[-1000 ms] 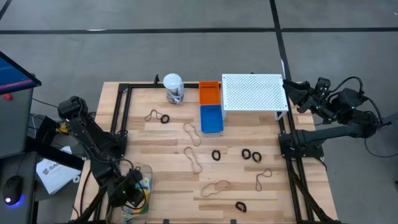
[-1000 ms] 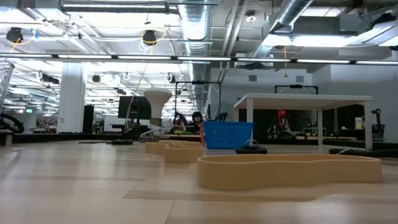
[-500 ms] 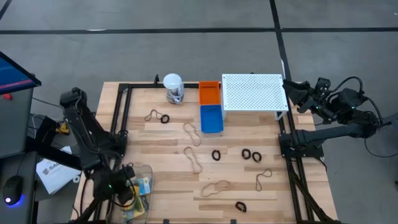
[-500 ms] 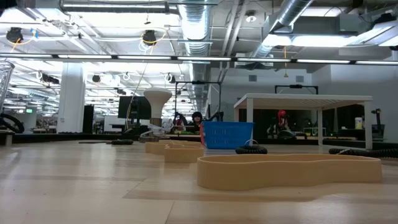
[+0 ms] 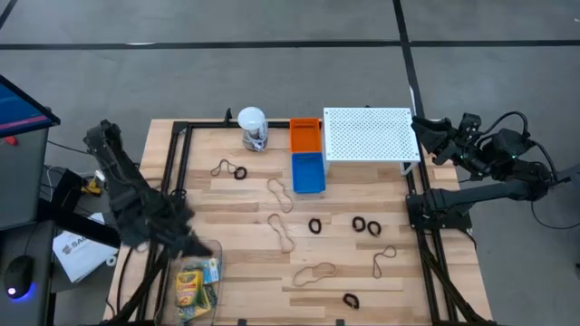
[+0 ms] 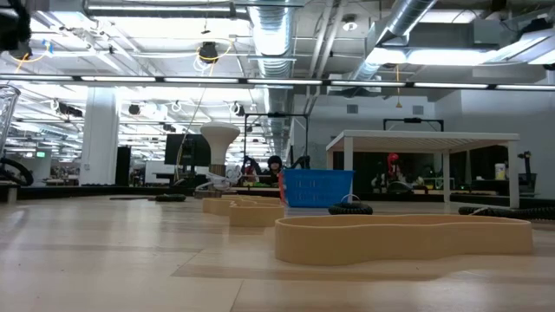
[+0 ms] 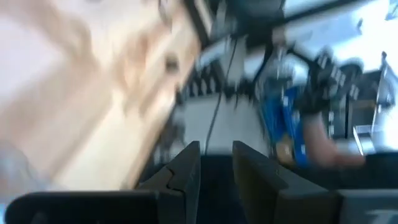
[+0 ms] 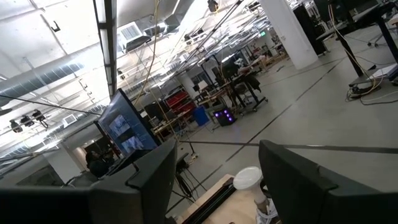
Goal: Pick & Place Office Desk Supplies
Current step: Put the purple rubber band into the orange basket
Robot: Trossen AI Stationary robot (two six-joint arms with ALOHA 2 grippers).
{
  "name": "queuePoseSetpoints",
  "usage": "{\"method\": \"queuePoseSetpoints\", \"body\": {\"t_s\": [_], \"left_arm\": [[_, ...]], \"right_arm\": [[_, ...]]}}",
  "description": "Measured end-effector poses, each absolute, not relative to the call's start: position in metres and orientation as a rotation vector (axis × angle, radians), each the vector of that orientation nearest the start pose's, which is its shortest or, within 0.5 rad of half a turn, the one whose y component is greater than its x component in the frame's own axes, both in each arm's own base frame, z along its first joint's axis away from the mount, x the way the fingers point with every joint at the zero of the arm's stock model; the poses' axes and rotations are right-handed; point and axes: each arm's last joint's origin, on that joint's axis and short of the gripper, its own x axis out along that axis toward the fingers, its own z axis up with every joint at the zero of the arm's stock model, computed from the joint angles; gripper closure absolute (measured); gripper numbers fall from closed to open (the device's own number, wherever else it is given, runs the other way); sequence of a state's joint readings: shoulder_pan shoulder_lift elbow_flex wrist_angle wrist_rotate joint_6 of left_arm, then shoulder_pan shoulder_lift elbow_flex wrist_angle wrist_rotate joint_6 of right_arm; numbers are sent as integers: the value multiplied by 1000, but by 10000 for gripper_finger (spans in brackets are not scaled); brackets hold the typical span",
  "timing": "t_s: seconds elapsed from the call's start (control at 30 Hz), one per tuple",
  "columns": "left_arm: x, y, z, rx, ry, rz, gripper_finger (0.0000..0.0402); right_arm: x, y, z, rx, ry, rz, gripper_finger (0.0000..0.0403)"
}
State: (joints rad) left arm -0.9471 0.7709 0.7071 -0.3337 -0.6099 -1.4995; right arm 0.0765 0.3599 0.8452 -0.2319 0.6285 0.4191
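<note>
Near front-left tabletop corner, yellow-and-green cardboard crayon boxes [image 5: 191, 285] seen lying; light, rigid, best taken across narrow sides. Left gripper [image 5: 193, 246] raised just beside, nearly closed, nothing held. Right gripper [image 5: 422, 128] parked past right edge, partly open, empty.
</note>
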Motion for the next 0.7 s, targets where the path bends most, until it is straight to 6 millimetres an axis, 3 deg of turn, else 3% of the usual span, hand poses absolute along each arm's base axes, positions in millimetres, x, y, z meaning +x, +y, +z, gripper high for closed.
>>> {"method": "queuePoseSetpoints", "body": {"t_s": [0.37, 0.7], "left_arm": [[140, -65, 318, -913, 133, 106, 316], [161, -28, 320, -734, 106, 137, 286]], "right_arm": [[51, -13, 387, 493, -353, -493, 179], [51, -13, 387, 485, -352, -499, 179]]}}
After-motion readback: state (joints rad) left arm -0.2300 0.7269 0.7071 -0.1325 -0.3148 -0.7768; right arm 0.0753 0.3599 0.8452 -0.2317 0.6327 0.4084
